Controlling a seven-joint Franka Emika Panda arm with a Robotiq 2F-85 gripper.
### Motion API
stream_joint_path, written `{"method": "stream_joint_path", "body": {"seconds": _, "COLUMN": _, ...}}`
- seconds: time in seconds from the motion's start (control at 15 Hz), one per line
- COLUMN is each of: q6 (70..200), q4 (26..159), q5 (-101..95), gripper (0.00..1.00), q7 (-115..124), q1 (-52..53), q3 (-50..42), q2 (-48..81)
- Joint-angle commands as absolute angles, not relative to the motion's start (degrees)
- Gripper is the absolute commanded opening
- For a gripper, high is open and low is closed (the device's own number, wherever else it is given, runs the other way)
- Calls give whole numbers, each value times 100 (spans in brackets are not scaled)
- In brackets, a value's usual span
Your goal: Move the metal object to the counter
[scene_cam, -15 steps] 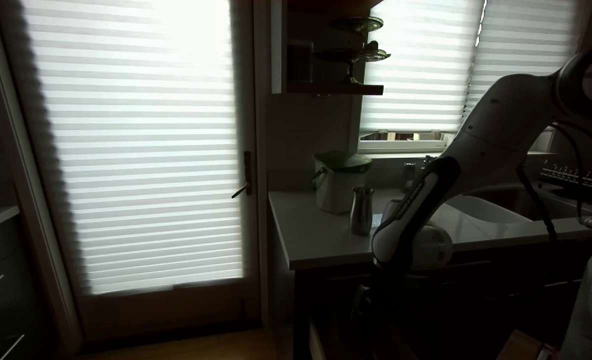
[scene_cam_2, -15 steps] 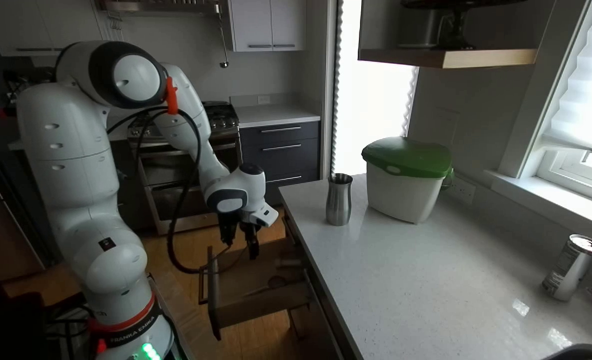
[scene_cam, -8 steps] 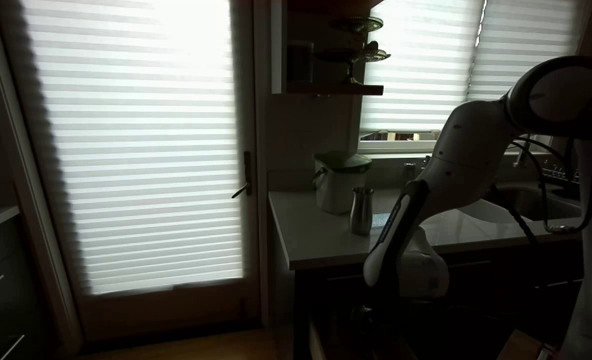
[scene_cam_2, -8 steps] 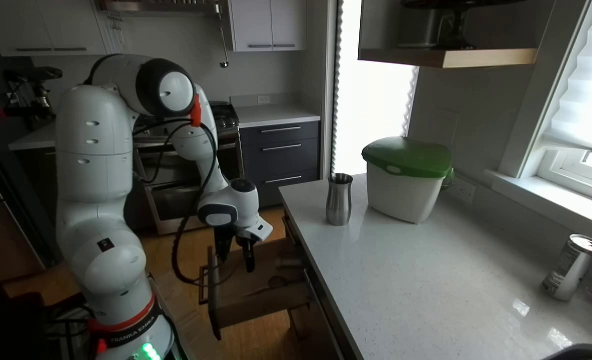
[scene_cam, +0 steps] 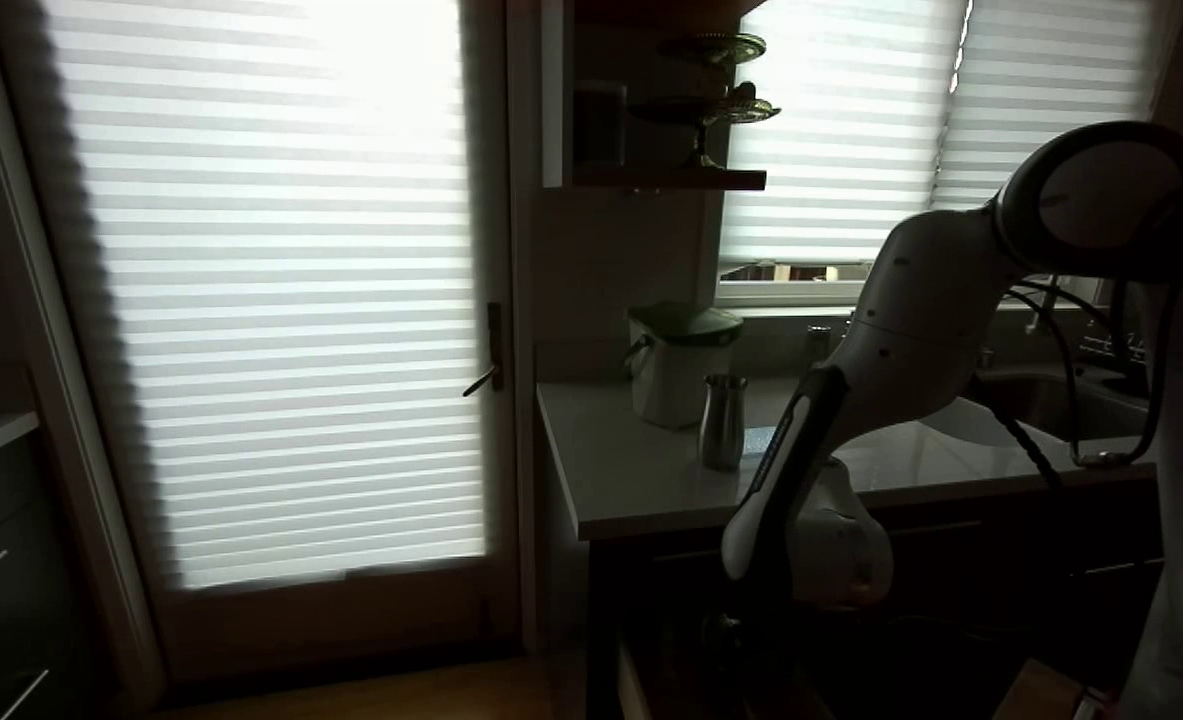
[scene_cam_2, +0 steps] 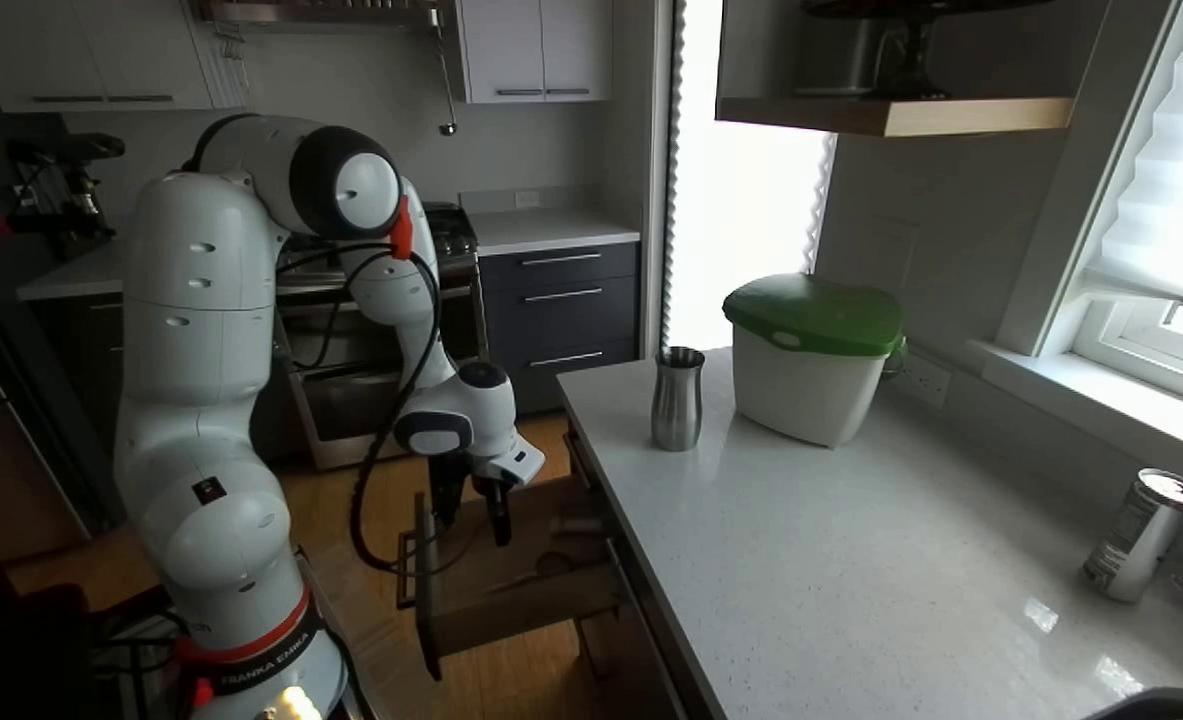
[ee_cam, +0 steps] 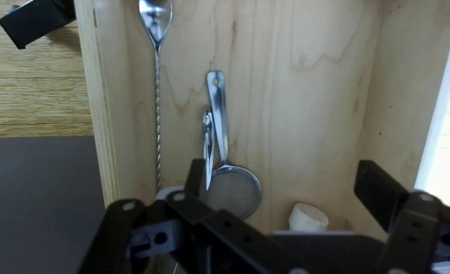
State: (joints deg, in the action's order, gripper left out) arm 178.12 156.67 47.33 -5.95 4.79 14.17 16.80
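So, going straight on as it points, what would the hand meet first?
Probably the drawer floor, beside the strainer-like tool; depth is unclear, so the hand might brush that tool first.

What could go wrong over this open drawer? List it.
The wrong metal thing may get picked: a cup stands on the counter, but a spoon and strainer lie in the drawer. Gripping the strainer might drag the slim utensil beside it. The open fingers could knock the side wall if lowered.
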Motion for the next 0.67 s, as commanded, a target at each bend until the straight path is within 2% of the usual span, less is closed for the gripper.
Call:
{"method": "stream_joint_path", "body": {"seconds": 0.0, "q6": 17812, "q4": 15667, "q5": 4733, "gripper": 100, "q7": -595, "q1": 479, "q3": 1417, "q2": 1680}}
{"method": "stream_joint_path", "body": {"seconds": 0.6, "q6": 17955, "q4": 14259, "q5": 4775, "gripper": 100, "q7": -943, "q1": -270, "q3": 1726, "q2": 3152}}
